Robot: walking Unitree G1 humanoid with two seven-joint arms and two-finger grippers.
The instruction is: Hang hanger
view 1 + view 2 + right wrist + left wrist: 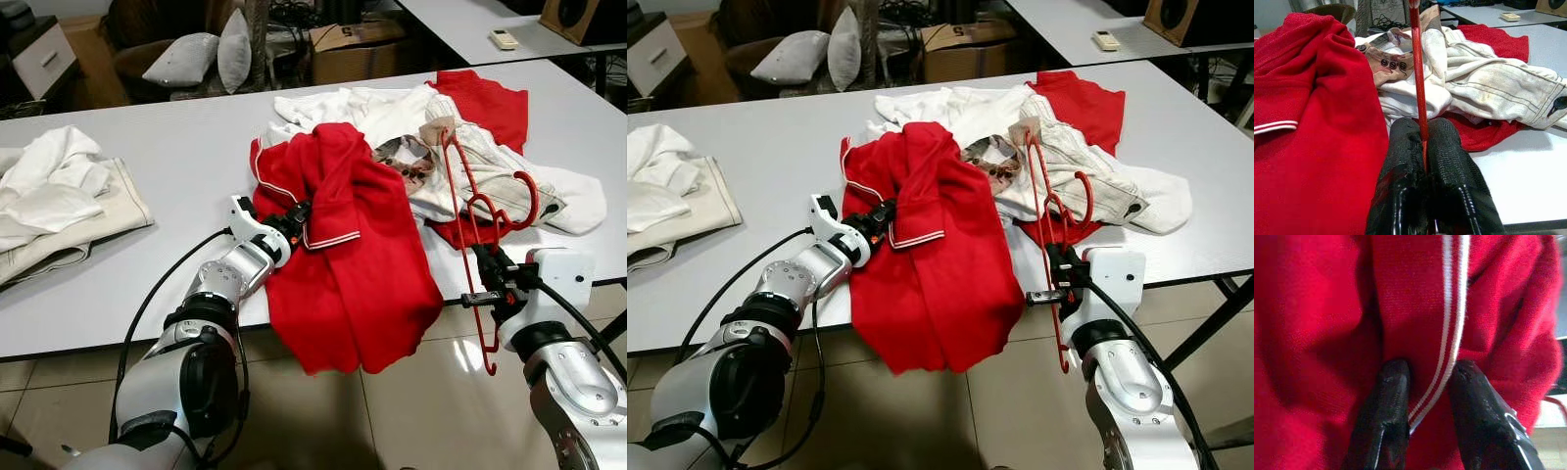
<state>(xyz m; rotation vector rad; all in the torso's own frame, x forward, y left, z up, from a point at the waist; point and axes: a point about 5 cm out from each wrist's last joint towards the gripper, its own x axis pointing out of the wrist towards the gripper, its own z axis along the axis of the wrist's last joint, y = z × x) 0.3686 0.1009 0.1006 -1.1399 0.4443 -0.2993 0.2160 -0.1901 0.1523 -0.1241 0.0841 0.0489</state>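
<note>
A red shirt (358,245) with a white-striped collar (330,240) lies on the white table (186,166) and hangs over its front edge. My left gripper (297,215) is open around the shirt's striped collar edge (1442,377), fabric loose between the black fingers (1388,416). A red plastic hanger (470,215) stands nearly upright over the clothes pile at the right, hook (519,201) curling right. My right gripper (493,274) is shut on the hanger's thin bar (1418,88) at the table's front edge.
A heap of white and beige garments (460,157) and another red cloth (485,103) lies behind the shirt. Folded pale clothes (54,206) sit at the left. Cushions (206,54), a cardboard box (358,44) and a second table with a remote (504,39) stand behind.
</note>
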